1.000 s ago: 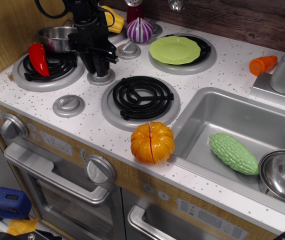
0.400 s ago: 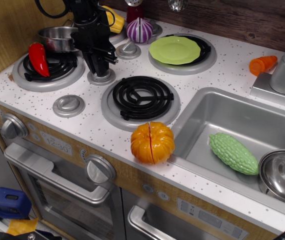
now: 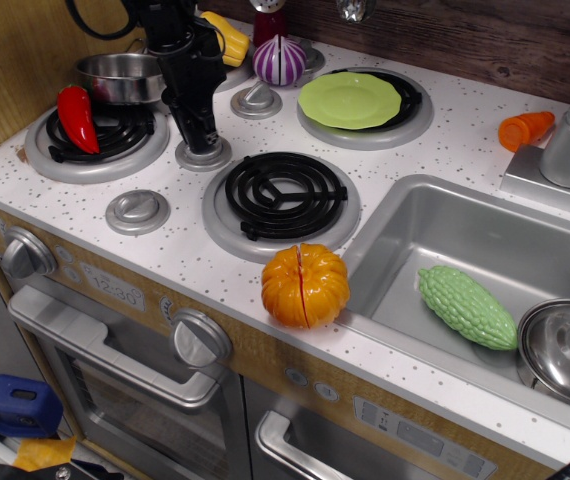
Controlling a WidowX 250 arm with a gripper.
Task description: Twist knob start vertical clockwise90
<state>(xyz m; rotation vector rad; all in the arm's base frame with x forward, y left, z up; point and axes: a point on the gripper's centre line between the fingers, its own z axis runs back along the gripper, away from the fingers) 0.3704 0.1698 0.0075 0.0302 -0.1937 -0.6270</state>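
The knob [image 3: 205,157] is a small silver-grey disc on the white counter between the left coil burner [image 3: 95,135] and the centre coil burner [image 3: 283,195]. My black gripper [image 3: 198,135] comes straight down onto it from above. Its fingertips close around the knob's central fin, which they hide. Only the disc base shows below them. A second knob [image 3: 257,98] with a pointed fin sits further back, untouched.
A red pepper [image 3: 77,117] lies on the left burner, a steel pot [image 3: 115,77] behind it. A flat-bar dial [image 3: 137,210], orange pumpkin [image 3: 305,285], green plate [image 3: 350,100], purple onion [image 3: 279,60] and the sink [image 3: 445,240] holding a green gourd [image 3: 467,306] surround the spot.
My gripper has turned about its vertical axis while staying on the knob; its body now looks narrower and has shifted slightly up.
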